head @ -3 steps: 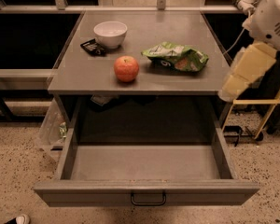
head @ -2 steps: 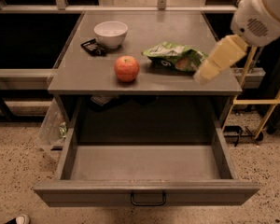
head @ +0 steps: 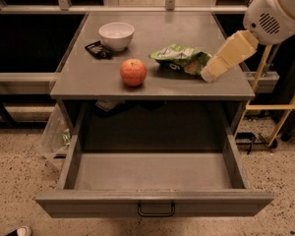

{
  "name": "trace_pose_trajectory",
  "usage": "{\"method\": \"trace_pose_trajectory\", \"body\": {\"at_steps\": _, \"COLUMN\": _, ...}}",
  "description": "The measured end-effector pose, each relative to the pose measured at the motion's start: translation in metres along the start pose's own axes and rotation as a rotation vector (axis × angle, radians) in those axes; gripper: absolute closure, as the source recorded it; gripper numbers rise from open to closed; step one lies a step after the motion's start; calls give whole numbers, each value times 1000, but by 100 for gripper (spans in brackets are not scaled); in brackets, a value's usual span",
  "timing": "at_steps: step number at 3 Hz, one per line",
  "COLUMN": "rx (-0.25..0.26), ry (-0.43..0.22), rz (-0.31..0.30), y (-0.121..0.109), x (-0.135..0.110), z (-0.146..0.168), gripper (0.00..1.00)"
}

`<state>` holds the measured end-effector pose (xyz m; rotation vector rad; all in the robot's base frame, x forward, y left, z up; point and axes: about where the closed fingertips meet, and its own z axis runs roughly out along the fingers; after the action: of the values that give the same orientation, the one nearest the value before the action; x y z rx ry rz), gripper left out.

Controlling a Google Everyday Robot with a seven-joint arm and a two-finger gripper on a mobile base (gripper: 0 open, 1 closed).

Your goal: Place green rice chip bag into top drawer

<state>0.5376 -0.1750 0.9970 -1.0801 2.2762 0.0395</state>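
The green rice chip bag point(head: 179, 59), shiny green and white foil, lies on the grey table top point(head: 88, 85), right of centre. My gripper point(head: 210, 73), cream-coloured, reaches in from the upper right. Its tip is just at the bag's right end, high over the table top. The bag rests on the table. The top drawer point(head: 155, 202) is pulled out wide below the table. Its shallow grey inside point(head: 152, 171) holds nothing, and a small dark wire handle point(head: 156, 210) sits at the centre of the front panel.
A red apple point(head: 133, 72) sits left of the bag. A white bowl point(head: 116, 35) and a small dark object point(head: 98, 49) stand at the back left. A clear plastic bag point(head: 54, 134) hangs left of the drawer. A yellow frame point(head: 265, 107) stands at right.
My gripper has swung left and in from beyond the table's right edge to the bag's right end. The bag, the apple and the drawer have not moved.
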Motion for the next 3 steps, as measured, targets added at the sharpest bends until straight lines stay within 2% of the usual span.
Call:
{"method": "trace_pose_trajectory", "body": {"at_steps": 1, "rx": 47, "ry": -11, "rz": 80, "y": -14, "x": -2, "z": 13, "gripper": 0}}
{"method": "trace_pose_trajectory", "body": {"at_steps": 2, "rx": 119, "ry": -46, "rz": 186, "y": -43, "x": -15, "z": 47, "gripper": 0}}
{"method": "trace_pose_trajectory", "body": {"at_steps": 3, "rx": 156, "ry": -111, "rz": 225, "y": -68, "x": -45, "z": 86, "gripper": 0}}
